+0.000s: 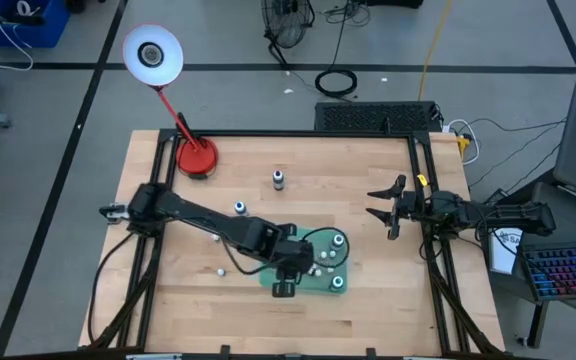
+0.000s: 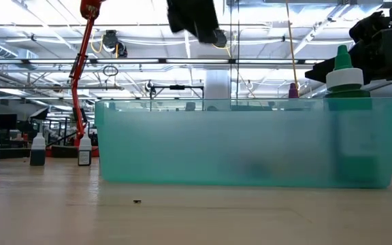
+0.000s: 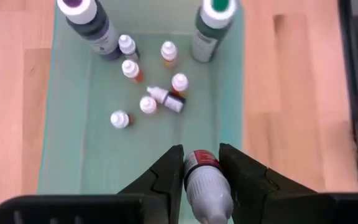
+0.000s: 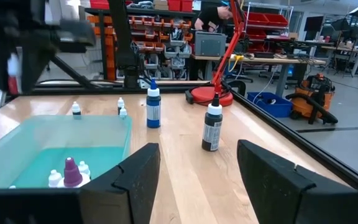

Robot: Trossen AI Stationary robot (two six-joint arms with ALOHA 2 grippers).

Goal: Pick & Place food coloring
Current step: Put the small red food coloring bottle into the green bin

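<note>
Left wrist view: left hand (image 3: 201,171) grips a white-capped food coloring bottle (image 3: 205,183) above the green tray (image 3: 64,155), poised for release among bottles already inside. Right hand (image 1: 386,212) waits half open at the counter's (image 1: 368,300) right edge.

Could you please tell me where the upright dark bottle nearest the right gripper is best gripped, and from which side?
I would grip the dark bottle across its straight body, below the narrowing top, coming in level from the right gripper side: it stands upright and alone, squarely ahead of those open fingers.
</note>
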